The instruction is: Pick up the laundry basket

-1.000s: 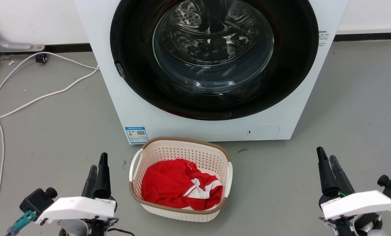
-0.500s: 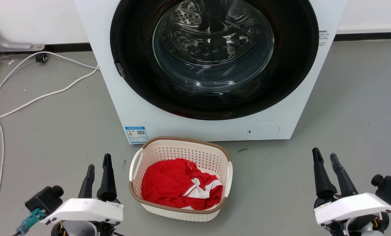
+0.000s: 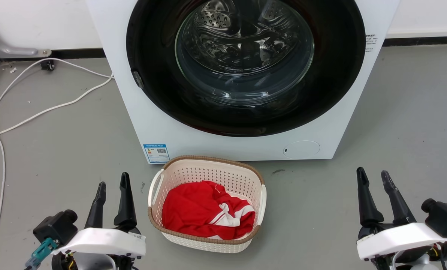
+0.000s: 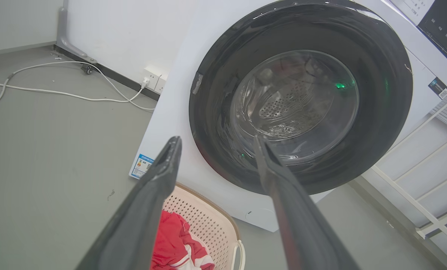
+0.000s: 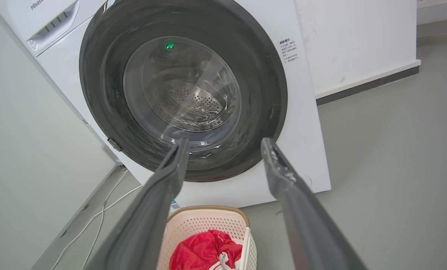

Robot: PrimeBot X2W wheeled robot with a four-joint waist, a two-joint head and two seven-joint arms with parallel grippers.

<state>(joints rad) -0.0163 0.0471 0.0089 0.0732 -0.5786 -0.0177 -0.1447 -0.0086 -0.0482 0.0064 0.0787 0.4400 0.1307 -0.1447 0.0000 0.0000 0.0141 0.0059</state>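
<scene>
The laundry basket (image 3: 223, 176) stands on the grey floor just in front of the washer, cream-white and perforated with a brown rim and white side handles (image 3: 154, 188). A red and white garment (image 3: 204, 210) lies inside it. My left gripper (image 3: 113, 182) is open, a short way to the left of the basket. Far off to the basket's right, my right gripper (image 3: 373, 174) is open too, with nothing held. The basket (image 4: 204, 228) shows below the open fingers in the left wrist view, and the basket (image 5: 212, 225) sits low in the right wrist view.
A white front-loading washer (image 3: 242, 146) with its dark round door (image 3: 245, 67) shut stands right behind the basket. White cables (image 3: 39, 108) trail across the floor at left. A white rack (image 4: 425, 150) stands right of the washer.
Both grippers have kept their fingers open. The left gripper drifted slightly toward the basket. The basket has not moved.
</scene>
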